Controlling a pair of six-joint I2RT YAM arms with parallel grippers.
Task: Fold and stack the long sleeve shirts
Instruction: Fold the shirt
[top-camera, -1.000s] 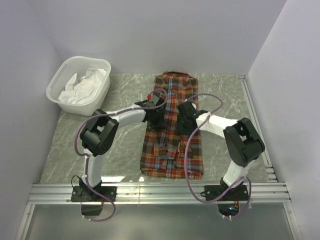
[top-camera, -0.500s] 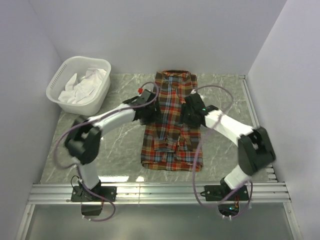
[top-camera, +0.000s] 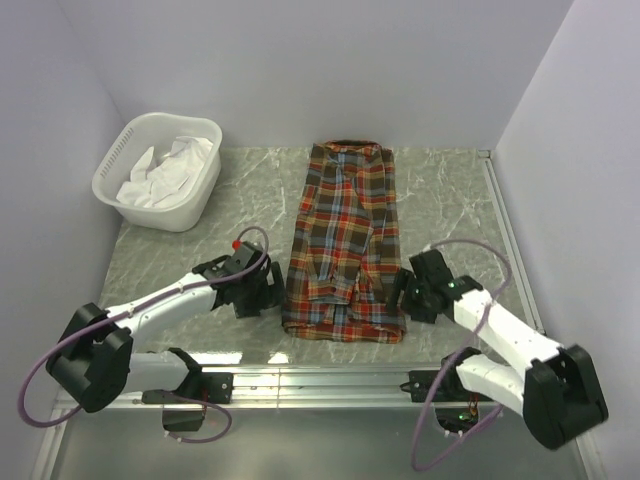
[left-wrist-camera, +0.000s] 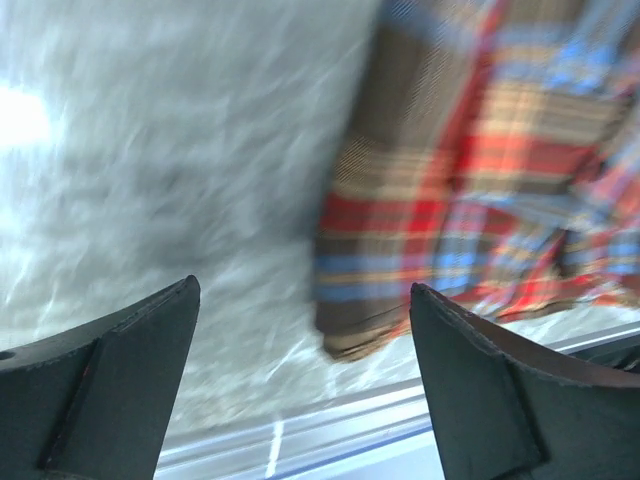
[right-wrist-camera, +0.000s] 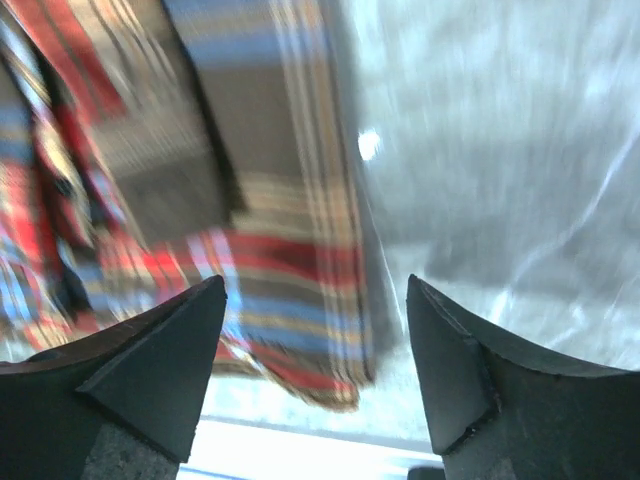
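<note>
Left claw (top-camera: 270, 294) and right claw (top-camera: 402, 297) gape beside the oblong plaid shirt (top-camera: 345, 230).

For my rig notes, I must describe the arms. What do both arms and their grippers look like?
The left arm and right arm have white links between bulky black joints. A thin purple cable loops along each. The left arm carries a small red dot near its wrist. The left gripper and right gripper are black, with dark, matte, wedge-shaped fingers.
</note>
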